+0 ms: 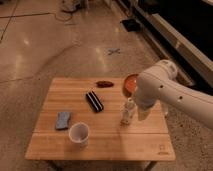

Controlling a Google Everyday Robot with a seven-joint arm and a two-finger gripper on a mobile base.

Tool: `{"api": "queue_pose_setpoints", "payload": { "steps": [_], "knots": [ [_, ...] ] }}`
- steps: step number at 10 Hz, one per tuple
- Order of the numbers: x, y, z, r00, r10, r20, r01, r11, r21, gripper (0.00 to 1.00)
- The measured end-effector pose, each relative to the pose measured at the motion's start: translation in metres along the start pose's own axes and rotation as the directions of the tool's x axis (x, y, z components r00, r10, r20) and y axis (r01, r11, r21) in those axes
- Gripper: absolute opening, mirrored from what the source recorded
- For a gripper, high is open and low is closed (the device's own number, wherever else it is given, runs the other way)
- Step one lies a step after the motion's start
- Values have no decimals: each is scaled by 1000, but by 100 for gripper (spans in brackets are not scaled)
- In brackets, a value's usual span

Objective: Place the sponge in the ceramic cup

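On wooden table (65, 92): blue-grey sponge (63, 120) flat at left, near upright white cup (79, 134). Black block (94, 101) mid-table. Gripper (142, 114) spread wide, empty, just beside pale bottle (128, 112), under white arm (170, 92).

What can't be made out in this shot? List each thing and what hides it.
Camera view:
Orange bowl: right side behind the white arm.
Gripper, at the arm's lower end just right of the bottle: mostly hidden by the arm itself.
Arm: its base cut off by the right edge.
Dark red thing at the table's far edge: too small to identify.
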Motion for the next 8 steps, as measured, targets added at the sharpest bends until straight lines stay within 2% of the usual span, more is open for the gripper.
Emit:
{"api": "queue_pose_setpoints", "payload": {
  "steps": [2, 4, 5, 6, 7, 8],
  "knots": [
    [-35, -17, 5, 994, -110, 13, 110, 994, 0, 65],
    [-68, -34, 16, 969, -245, 20, 245, 969, -2, 65],
    [-81, -41, 24, 952, -304, 23, 304, 953, -4, 65],
    [-92, -47, 32, 930, -367, 26, 367, 930, -6, 65],
    [-102, -52, 40, 901, -432, 35, 432, 902, -8, 65],
    [-113, -56, 47, 863, -504, 47, 505, 863, -8, 65]
  ]
}}
